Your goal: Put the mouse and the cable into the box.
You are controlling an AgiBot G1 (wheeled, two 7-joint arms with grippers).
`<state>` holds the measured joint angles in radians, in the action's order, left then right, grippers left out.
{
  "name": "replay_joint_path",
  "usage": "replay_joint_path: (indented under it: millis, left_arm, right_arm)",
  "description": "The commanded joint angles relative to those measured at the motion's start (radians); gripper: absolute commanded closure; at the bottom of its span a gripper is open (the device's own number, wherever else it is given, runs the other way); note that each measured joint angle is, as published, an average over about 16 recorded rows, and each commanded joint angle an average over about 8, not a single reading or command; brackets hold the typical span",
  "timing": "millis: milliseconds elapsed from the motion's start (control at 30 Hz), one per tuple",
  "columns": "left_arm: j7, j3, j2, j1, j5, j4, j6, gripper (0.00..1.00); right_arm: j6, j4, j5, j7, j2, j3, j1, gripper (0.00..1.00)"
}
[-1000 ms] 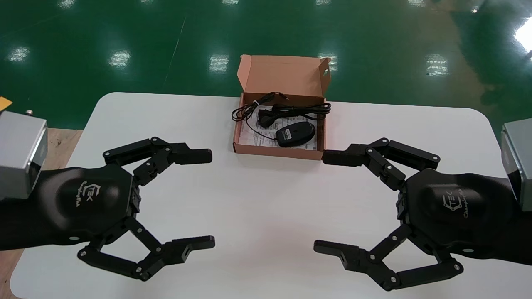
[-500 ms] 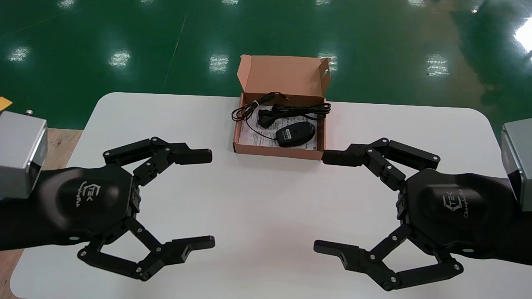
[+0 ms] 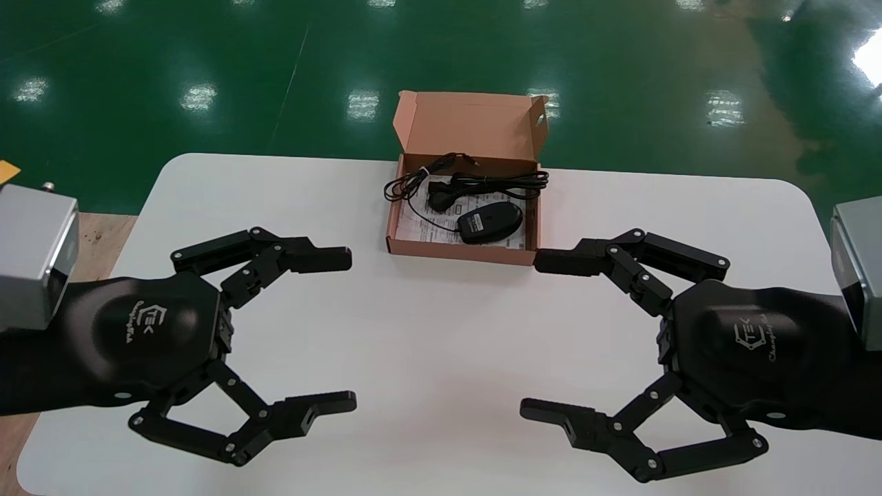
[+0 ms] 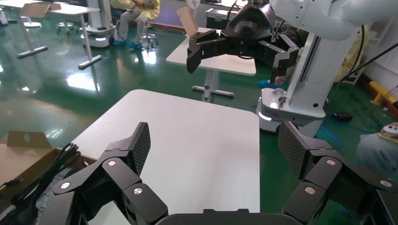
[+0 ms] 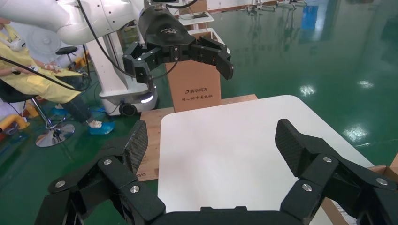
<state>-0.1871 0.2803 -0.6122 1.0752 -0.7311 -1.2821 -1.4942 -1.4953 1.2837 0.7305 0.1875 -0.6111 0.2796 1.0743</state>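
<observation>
Open box at table's far edge held mouse & cable. L gripper & R gripper hovered over near side, both spread wide, empty, tips facing each other.

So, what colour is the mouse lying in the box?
The mouse is black; the head view shows it best.

My left gripper sits at the lower left of the head view, its fingers spread wide and the tips pointing toward the middle. My right gripper mirrors it at the lower right, equally wide apart and holding nothing. My forearms enter from the side edges.
</observation>
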Motion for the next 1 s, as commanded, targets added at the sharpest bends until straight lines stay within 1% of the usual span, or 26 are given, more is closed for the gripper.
replay_joint_path:
  millis: [33, 1000]
  left_arm:
    - [0.0, 0.0, 0.0, 0.0, 0.0, 0.0, 0.0, 0.0]
    - [0.0, 0.0, 0.0, 0.0, 0.0, 0.0, 0.0, 0.0]
  right_arm:
    - [0.0, 0.0, 0.0, 0.0, 0.0, 0.0, 0.0, 0.0]
    - [0.0, 0.0, 0.0, 0.0, 0.0, 0.0, 0.0, 0.0]
